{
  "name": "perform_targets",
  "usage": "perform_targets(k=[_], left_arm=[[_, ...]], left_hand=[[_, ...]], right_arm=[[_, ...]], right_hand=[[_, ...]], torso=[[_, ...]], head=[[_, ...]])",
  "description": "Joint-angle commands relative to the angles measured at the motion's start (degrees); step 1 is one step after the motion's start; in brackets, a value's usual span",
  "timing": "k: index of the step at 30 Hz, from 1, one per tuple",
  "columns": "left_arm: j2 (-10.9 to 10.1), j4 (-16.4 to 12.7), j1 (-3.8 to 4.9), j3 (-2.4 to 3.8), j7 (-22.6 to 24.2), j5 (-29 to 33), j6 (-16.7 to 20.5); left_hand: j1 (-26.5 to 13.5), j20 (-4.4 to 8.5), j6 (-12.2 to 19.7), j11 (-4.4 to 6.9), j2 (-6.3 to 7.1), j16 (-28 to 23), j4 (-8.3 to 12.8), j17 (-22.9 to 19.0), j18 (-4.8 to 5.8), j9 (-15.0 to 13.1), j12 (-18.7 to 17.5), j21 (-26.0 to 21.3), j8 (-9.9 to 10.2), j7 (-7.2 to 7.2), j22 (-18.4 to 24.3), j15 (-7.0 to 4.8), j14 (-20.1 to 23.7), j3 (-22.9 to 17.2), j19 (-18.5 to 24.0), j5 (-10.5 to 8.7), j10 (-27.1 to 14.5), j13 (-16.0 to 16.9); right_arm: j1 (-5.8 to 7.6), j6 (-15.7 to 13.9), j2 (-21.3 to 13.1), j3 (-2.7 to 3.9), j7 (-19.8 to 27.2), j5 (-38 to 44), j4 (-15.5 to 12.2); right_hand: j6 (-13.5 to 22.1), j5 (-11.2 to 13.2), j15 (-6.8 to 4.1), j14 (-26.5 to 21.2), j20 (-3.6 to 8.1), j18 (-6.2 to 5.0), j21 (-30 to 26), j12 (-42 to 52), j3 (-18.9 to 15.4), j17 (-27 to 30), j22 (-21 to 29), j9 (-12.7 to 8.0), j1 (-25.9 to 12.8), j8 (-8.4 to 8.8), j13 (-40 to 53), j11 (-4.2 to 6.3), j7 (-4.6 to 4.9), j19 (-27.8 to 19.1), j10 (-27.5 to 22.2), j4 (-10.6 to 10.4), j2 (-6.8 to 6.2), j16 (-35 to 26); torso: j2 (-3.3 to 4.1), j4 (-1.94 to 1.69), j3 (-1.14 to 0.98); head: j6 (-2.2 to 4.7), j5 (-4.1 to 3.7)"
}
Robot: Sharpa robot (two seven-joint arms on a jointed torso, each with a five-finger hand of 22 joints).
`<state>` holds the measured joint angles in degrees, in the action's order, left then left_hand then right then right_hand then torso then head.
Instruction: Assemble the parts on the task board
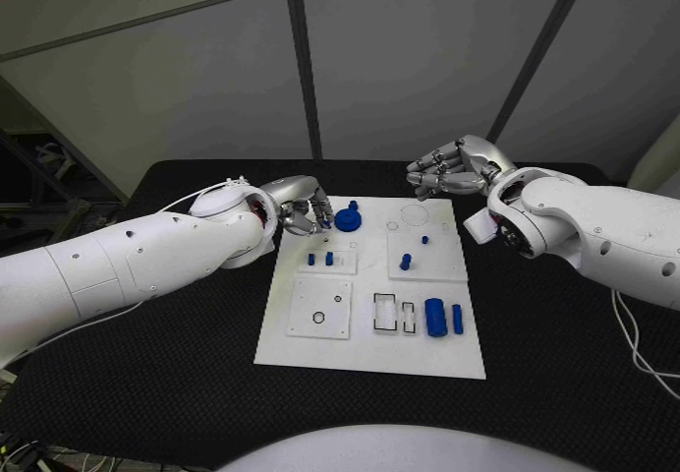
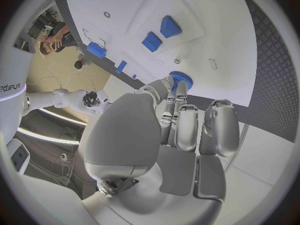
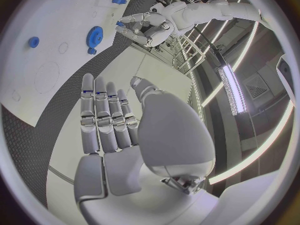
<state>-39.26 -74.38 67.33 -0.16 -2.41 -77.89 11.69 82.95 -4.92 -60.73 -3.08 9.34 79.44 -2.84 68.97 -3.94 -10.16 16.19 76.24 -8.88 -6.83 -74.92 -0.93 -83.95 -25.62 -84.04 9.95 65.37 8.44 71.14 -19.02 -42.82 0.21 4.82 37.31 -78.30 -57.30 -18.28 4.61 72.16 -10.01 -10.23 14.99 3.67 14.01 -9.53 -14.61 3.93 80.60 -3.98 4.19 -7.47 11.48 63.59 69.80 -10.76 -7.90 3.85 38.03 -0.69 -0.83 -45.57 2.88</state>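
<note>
1. the left hand (image 1: 299, 212) sits at the far left corner of the task board (image 1: 371, 359), fingers curled in and not empty as far as i can judge; its fingertips (image 2: 175, 87) hold a small blue part, probably to place it on the board.
2. the gear lies flat on the board just beside those fingertips, touching or nearly so; i cannot tell which.
3. two small blue blocks (image 1: 320, 260) stand nearer the robot, a blue peg (image 1: 406, 262) further right, and a blue cylinder (image 1: 435, 318) lies beside the near trays.
4. the right hand (image 1: 454, 167) hovers off the board's far right corner, empty, fingers (image 3: 100, 115) straight and close together, well apart from the parts, likely waiting.
</note>
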Motion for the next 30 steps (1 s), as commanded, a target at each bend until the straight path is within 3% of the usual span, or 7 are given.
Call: perform_targets(k=[1,12,30], left_arm=[[0.0,0.0,-0.32,0.06,-0.5,-0.2,-0.6],[0.1,0.2,-1.10,0.05,-0.7,-1.7,-1.5],[-0.2,-0.3,-1.25,0.04,-1.0,-1.9,-2.5]], left_hand=[[-0.6,0.33,-0.4,-0.05,-0.14,0.2,0.0,0.0,0.93,0.1,-0.3,0.2,0.2,-0.05,-7.6,-0.22,-1.2,-0.3,-0.9,-0.04,0.5,-0.1],[-0.9,0.32,-0.5,-0.05,0.00,0.2,0.0,-0.1,0.93,0.1,-0.4,0.2,0.3,-0.03,-7.6,-0.21,-1.2,-0.4,-0.9,-0.15,0.7,0.0],[-1.2,0.35,-1.1,0.13,0.05,0.2,0.3,-0.2,0.94,0.1,-0.5,0.3,0.2,0.13,-7.7,-0.31,-1.1,-0.5,-1.0,-0.24,1.2,0.1]], right_arm=[[0.06,0.4,0.0,0.02,0.5,-0.2,0.0],[0.00,0.5,0.1,0.02,0.5,-0.2,0.1],[0.00,0.5,0.0,0.02,0.4,-0.2,0.1]], right_hand=[[0.2,-0.3,-0.16,-0.3,-0.17,-0.23,-0.2,0.2,-0.2,0.1,0.1,0.0,0.3,-0.08,-0.1,0.03,0.02,0.4,-0.4,0.2,0.50,-0.1],[0.2,-0.3,-0.16,-0.3,-0.17,-0.23,-0.2,0.2,-0.2,0.1,0.1,0.0,0.3,-0.08,-0.1,0.03,0.02,0.4,-0.4,0.2,0.50,-0.1],[0.2,-0.3,-0.16,-0.3,-0.17,-0.23,-0.2,0.2,-0.2,0.1,0.1,0.0,0.3,-0.08,-0.1,0.03,0.02,0.4,-0.4,0.2,0.50,-0.1]], torso=[[0.04,0.11,0.01],[0.08,0.02,-0.04],[0.07,0.03,-0.01]], head=[[-0.01,-0.02],[-0.06,-0.12],[-0.29,0.04]])
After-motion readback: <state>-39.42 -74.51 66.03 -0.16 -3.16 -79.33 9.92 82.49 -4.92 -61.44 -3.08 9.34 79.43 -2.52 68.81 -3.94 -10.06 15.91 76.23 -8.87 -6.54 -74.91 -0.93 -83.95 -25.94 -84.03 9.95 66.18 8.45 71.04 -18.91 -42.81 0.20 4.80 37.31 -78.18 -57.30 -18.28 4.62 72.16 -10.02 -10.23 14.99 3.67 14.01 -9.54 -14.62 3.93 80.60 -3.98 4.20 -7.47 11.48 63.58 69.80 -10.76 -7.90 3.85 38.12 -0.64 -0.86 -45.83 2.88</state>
